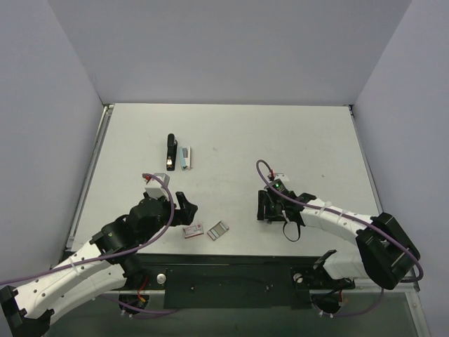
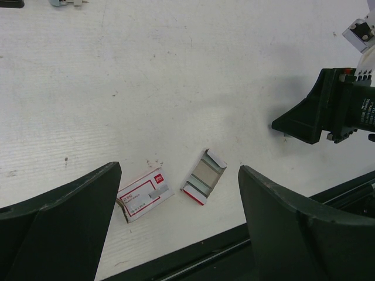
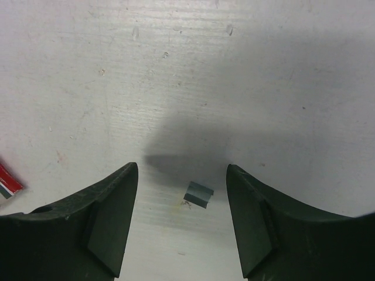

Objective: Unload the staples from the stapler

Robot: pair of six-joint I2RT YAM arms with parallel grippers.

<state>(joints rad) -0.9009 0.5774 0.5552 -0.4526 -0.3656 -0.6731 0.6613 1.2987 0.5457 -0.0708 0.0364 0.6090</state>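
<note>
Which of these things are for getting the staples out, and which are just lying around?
For the job: stapler; small grey block, maybe staples, between the fingers of the right end effector.
Just lying about: red-and-white box; open little tray; pale blue thing beside the stapler.

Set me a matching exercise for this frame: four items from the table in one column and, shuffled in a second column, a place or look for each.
Items
1. stapler
2. staple box
3. open tray
4. small grey block

Descriptions
A. lies in the gap of the open right claw
B. farthest from the arms, beside a pale blue item
C. no lid, grey inside
D. red-and-white printed face up

Pairs: 1-B, 2-D, 3-C, 4-A
</note>
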